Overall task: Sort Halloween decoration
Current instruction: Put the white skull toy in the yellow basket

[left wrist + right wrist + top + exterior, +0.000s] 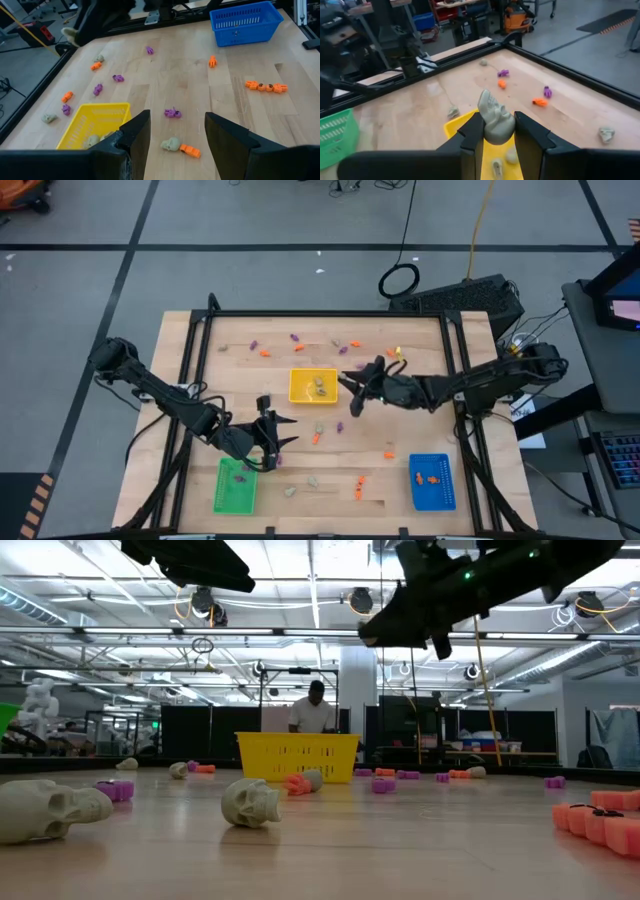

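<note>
Small orange, purple and pale Halloween decoration pieces (318, 436) lie scattered over the wooden table. My right gripper (353, 393) hovers at the right edge of the yellow tray (300, 378), shut on a pale skull (495, 120). A few pale pieces (320, 389) lie inside that tray. My left gripper (275, 434) hangs open above the table just beyond the green tray (235, 485). In the left wrist view nothing sits between the left gripper's fingers (177, 122); a purple piece (172, 113) and a pale skull (171, 144) lie on the wood below. My right gripper pinches the pale skull by its two sides (489, 131) between the two fingers. The skull's top end (487, 100) sticks out past the fingertips. The fingers come nearly level from the table's right side. The skull is lifted clear, over the yellow tray's edge (457, 122).
A blue tray (432, 482) holding orange pieces stands near the front right. Black frame rails (330, 313) run along the table's far edge and sides. Larger pale skulls (250, 802) lie close to the low camera. A person (315, 710) stands in the room beyond.
</note>
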Robot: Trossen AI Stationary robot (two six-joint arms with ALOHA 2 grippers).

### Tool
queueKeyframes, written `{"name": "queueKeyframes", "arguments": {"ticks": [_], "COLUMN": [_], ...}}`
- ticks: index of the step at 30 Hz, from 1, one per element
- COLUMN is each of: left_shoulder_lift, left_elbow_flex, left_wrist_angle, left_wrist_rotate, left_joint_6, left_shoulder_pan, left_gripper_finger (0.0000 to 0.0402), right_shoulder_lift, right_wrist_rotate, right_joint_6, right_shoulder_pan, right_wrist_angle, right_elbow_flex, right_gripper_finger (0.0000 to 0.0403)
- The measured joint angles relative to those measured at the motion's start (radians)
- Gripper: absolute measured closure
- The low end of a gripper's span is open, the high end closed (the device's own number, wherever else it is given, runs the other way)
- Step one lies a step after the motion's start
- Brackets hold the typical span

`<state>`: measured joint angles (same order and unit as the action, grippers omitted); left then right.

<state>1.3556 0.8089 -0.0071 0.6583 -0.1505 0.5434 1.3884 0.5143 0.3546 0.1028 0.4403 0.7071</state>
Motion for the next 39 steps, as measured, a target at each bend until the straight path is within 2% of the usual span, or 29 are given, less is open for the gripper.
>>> {"name": "queueKeyframes", "arguments": {"ticks": [12,19,24,30,39], "left_shoulder_lift": [0.000,0.000,0.000,0.000,0.000], "left_elbow_flex": [0.000,0.000,0.000,0.000,0.000], "left_wrist_angle": [0.000,0.000,0.005,0.005,-0.003], "left_wrist_rotate": [0.000,0.000,0.000,0.000,0.000], "left_joint_6": [0.000,0.001,0.001,0.001,0.001], "left_shoulder_pan": [0.000,0.000,0.000,0.000,0.000], "left_gripper_finger": [0.0215,0.0215,0.0215,0.0215,0.0215], "right_shoulder_lift": [0.000,0.027,0.138,0.274,0.438], "right_wrist_rotate": [-0.199,-0.233,-0.257,-0.286,-0.309], "right_joint_6": [-0.001,-0.021,-0.101,-0.117,-0.109], "right_shoulder_pan": [-0.129,-0.149,-0.163,-0.172,-0.191], "right_wrist_angle": [-0.004,0.004,-0.003,-0.017,-0.201], "right_elbow_flex": [0.000,0.002,0.080,0.195,0.335], "right_gripper_finger": [0.0332,0.0332,0.0332,0.0332,0.0332]}}
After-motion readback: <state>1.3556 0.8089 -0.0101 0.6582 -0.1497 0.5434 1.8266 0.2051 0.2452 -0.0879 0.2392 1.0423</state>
